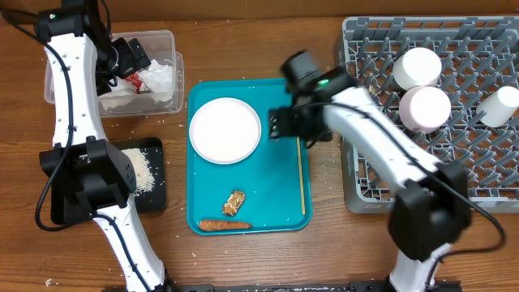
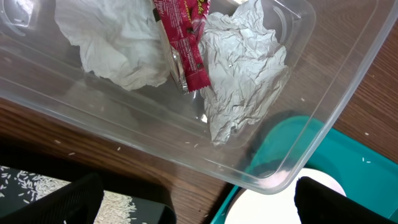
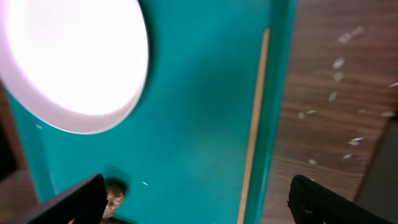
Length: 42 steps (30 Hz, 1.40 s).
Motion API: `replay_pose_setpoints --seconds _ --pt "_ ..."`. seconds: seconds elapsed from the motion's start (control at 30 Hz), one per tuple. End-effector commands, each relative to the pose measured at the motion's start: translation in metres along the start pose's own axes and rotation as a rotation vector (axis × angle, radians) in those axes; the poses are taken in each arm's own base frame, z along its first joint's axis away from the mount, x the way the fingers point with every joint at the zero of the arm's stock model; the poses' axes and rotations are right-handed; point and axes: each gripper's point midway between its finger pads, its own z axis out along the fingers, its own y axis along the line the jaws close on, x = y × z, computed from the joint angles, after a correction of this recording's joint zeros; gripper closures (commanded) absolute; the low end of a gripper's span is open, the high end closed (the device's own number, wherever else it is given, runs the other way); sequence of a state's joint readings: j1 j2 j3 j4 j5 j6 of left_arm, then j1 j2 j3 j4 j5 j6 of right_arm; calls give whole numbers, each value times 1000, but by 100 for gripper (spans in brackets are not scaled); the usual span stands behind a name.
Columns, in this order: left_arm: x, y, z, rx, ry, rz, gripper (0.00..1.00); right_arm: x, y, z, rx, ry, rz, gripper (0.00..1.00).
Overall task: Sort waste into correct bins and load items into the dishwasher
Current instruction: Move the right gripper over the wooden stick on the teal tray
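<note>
My left gripper (image 2: pixel 199 208) hangs open over the clear tub (image 2: pixel 323 124), with nothing between its fingers. In the tub lie crumpled white napkins (image 2: pixel 242 68) and a red-and-silver wrapper (image 2: pixel 183 43). My right gripper (image 3: pixel 199 205) stands open above the teal tray (image 3: pixel 199 112), and the thin wooden stick (image 3: pixel 255 124) lies between its fingers below. On the tray are a white plate (image 1: pixel 225 130), a brown food lump (image 1: pixel 234 203) and a brown-orange food stick (image 1: pixel 225 225). The black tray (image 1: pixel 154 199) holds rice grains (image 1: pixel 139 170).
The grey dish rack (image 1: pixel 381 174) stands at the right with three white pieces upside down in it, one of them at the far right (image 1: pixel 499 105). Loose rice grains (image 3: pixel 339 78) lie on the wooden table beside the teal tray.
</note>
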State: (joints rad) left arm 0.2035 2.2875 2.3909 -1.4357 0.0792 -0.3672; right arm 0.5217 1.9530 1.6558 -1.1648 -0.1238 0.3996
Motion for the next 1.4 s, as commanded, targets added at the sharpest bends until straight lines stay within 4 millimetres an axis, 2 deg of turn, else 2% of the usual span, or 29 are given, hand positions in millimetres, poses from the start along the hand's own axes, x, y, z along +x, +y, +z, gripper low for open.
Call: replay_pose_setpoints --seconds 0.0,0.13,0.27,0.4,0.63,0.83,1.17,1.37 --pt "-4 -5 -10 22 -28 -2 0 6 -1 28 50 47 29 7" --pt "-4 -5 -10 22 -28 -2 0 14 9 64 45 113 12 8" --pt "-4 -5 -10 22 -28 -3 0 13 -2 88 102 127 71 8" --pt "-5 -5 -10 20 -29 -3 0 5 -5 88 104 99 81 8" --pt "-4 -5 -10 19 -29 -3 0 1 -10 88 124 85 75 8" --pt "-5 -4 -10 19 -30 -3 0 7 4 85 69 117 70 8" --pt "-4 -5 -10 19 -29 -3 0 -8 15 65 48 81 58 7" --pt "-4 -5 -10 19 -29 -3 0 -16 9 64 83 44 33 5"
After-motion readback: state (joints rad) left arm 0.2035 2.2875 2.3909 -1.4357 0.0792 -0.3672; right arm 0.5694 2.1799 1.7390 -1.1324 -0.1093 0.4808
